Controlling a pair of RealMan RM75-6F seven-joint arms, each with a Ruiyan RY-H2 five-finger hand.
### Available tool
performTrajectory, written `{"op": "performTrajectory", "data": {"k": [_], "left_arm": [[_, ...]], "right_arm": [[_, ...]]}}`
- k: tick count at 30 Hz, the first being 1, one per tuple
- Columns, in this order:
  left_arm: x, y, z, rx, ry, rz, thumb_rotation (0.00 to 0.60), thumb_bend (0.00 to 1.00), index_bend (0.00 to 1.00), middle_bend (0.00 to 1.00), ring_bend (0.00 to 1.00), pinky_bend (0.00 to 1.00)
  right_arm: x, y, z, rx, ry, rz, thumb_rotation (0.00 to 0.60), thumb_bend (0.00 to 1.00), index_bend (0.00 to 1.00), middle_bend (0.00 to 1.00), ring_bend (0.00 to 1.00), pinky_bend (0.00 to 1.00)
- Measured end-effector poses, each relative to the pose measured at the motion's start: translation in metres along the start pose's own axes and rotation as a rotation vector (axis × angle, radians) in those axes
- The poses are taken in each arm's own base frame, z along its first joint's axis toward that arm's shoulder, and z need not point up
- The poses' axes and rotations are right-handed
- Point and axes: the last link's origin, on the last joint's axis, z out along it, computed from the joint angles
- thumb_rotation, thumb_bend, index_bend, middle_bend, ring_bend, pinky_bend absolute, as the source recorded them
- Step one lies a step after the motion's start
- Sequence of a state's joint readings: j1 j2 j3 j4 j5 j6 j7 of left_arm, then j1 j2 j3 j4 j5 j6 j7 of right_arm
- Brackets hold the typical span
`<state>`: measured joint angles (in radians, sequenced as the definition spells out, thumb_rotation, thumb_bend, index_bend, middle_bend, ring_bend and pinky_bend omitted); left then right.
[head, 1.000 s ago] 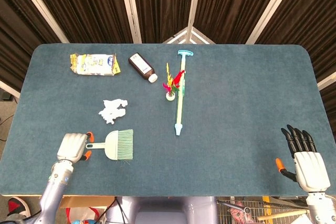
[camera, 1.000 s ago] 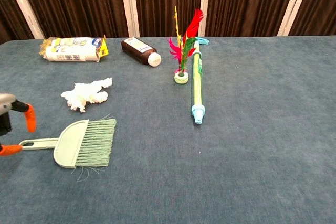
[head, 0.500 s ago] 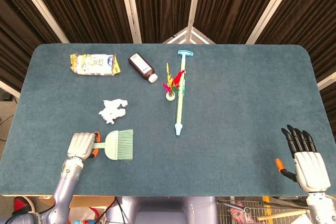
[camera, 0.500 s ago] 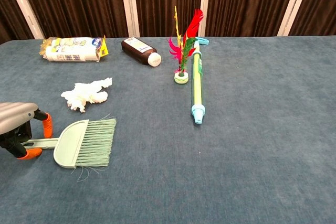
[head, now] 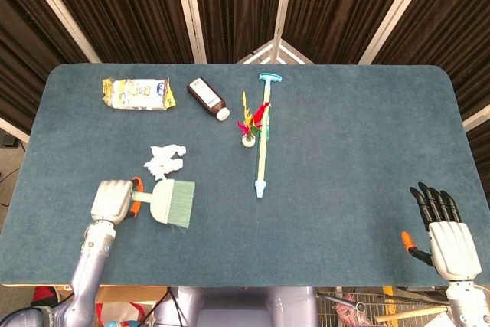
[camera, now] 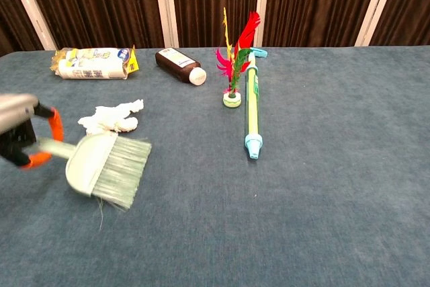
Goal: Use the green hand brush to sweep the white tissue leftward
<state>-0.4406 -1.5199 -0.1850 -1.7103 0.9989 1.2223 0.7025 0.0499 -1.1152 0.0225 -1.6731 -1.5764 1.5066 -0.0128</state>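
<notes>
My left hand [head: 113, 201] [camera: 20, 132] grips the handle of the green hand brush [head: 171, 203] [camera: 107, 166] and holds it lifted off the table, bristles pointing right and tilted down. The crumpled white tissue [head: 164, 161] [camera: 111, 118] lies just behind the brush head, slightly to its left. My right hand [head: 444, 231] rests open at the table's near right corner, far from both; only the head view shows it.
A snack packet [head: 138, 93] and a brown bottle [head: 208, 98] lie at the back left. A feather shuttlecock [head: 249, 124] stands beside a long green-and-white stick [head: 262, 139] in the middle. The blue-grey table [head: 360, 158] spreads bare to the right.
My left hand closed on the brush handle and lifted the brush off the table, carrying it slightly back toward the tissue. The right hand stayed still.
</notes>
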Motion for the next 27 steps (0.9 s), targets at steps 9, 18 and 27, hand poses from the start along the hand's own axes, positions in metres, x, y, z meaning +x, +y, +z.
{"op": "performTrajectory", "data": {"k": [9, 18, 27], "left_arm": [[0.05, 0.028, 0.041, -0.042, 0.075, 0.047, 0.6, 0.73, 0.78, 1.0, 1.0, 1.0], [0.044, 0.048, 0.092, 0.0, 0.014, 0.13, 0.6, 0.73, 0.79, 1.0, 1.0, 1.0], [0.022, 0.028, 0.106, 0.091, -0.06, 0.198, 0.6, 0.73, 0.79, 1.0, 1.0, 1.0]], "right_arm": [[-0.001, 0.002, 0.002, -0.005, -0.006, 0.001, 0.6, 0.38, 0.0, 0.0, 0.0, 0.0], [0.0, 0.005, 0.003, -0.016, -0.007, 0.011, 0.6, 0.38, 0.0, 0.0, 0.0, 0.0], [0.001, 0.004, 0.001, -0.011, -0.002, 0.012, 0.6, 0.38, 0.0, 0.0, 0.0, 0.0]]}}
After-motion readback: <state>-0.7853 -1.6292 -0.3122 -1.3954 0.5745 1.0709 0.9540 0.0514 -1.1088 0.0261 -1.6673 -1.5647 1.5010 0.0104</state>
